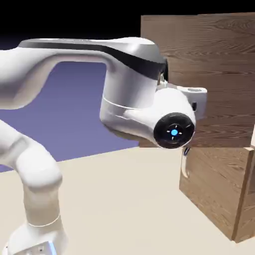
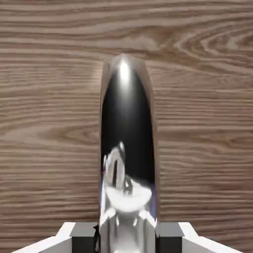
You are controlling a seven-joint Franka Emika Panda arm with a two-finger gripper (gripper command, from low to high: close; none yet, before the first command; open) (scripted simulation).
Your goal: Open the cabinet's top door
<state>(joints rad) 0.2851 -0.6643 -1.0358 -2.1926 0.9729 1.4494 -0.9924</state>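
The cabinet [image 1: 214, 189] of brown wood-grain stands at the exterior view's right. Its top door [image 1: 219, 55] is the large upper panel. In the hand view that door's wood [image 2: 44, 123] fills the picture, and its curved silver handle [image 2: 127, 128] runs up the middle. My gripper [image 2: 127, 238] is shut on this handle, with a grey fingertip [image 2: 79, 237] pressed against each side of the bar. In the exterior view the arm's wrist [image 1: 172, 129] hides the fingers and the handle at the door's front. Whether the door stands ajar I cannot tell.
Below the top door is a shorter wood panel [image 1: 214, 184] with a small silver handle [image 1: 185, 167], just under my wrist. The beige table [image 1: 119, 199] stretches from the arm's base [image 1: 40, 234] to the cabinet.
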